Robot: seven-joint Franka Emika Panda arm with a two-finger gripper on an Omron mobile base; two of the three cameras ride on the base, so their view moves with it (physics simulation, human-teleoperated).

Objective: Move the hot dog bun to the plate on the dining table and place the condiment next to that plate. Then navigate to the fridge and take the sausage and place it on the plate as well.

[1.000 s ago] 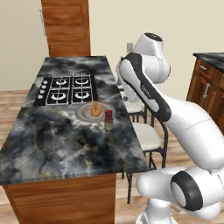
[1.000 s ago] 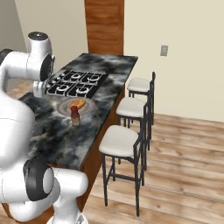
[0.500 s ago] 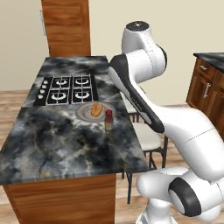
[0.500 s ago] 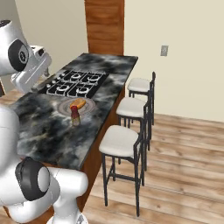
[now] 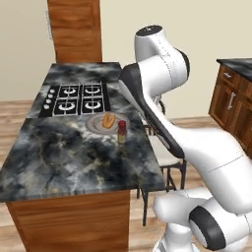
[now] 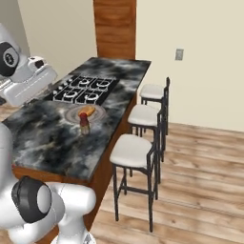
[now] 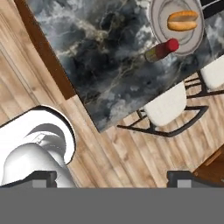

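The hot dog bun lies on the plate on the dark marbled tabletop, just in front of the black cooktop. The condiment stands upright beside the plate's near edge, touching or almost touching it. The end effector is raised well above the floor beside the tabletop, its fingers spread wide, holding nothing. Three white stools line the tabletop's side

Dining table: plate, condiment, cooktop.
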